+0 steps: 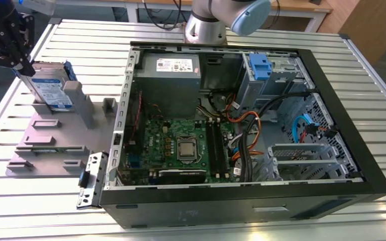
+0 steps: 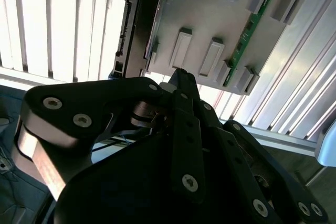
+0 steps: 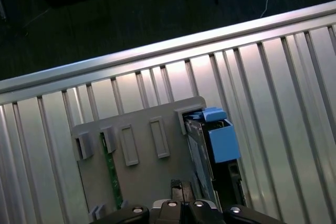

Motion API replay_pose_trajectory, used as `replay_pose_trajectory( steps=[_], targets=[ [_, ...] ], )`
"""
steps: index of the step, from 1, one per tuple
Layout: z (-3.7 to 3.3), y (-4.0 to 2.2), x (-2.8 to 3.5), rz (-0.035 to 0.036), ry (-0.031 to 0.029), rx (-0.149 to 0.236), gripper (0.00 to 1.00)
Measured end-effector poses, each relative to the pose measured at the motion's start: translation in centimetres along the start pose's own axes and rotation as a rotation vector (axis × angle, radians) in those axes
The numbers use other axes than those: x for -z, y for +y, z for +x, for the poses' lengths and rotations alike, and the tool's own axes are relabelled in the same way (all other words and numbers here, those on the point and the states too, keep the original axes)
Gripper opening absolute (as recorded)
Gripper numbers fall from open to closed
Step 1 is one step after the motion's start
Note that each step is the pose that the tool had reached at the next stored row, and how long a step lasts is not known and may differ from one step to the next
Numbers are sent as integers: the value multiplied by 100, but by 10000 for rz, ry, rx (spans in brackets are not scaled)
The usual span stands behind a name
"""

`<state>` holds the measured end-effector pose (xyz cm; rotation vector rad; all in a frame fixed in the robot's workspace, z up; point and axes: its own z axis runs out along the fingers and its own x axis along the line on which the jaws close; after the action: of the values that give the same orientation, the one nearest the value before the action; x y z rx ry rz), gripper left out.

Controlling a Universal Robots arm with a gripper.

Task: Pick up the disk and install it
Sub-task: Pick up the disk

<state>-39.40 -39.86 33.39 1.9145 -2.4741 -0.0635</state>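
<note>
One disk [image 1: 50, 90] stands upright in one grey fixture [image 1: 48, 145], to the exterior view's left of one open computer case [image 1: 246, 203]; one gripper [image 1: 24, 65] hangs near the disk's top, closed; surface: slatted metal table [image 1: 38, 201].

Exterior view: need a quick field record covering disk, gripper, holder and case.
disk: silver-metal hard drive with white-and-blue label and blue plastic carrier, standing on edge in the holder, not installed
holder: grey plastic fixture on the slatted metal table, to the exterior view's left of the case
gripper: black gripper at the disk's upper end; contact unclear
case: open black computer case, motherboard exposed
</note>
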Motion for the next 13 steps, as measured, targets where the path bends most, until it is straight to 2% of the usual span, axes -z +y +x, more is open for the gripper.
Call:
replay_pose_trajectory(
  steps=[13],
  targets=[
    [1, 0, -1, -6, 16, 440, 11]
  ],
)
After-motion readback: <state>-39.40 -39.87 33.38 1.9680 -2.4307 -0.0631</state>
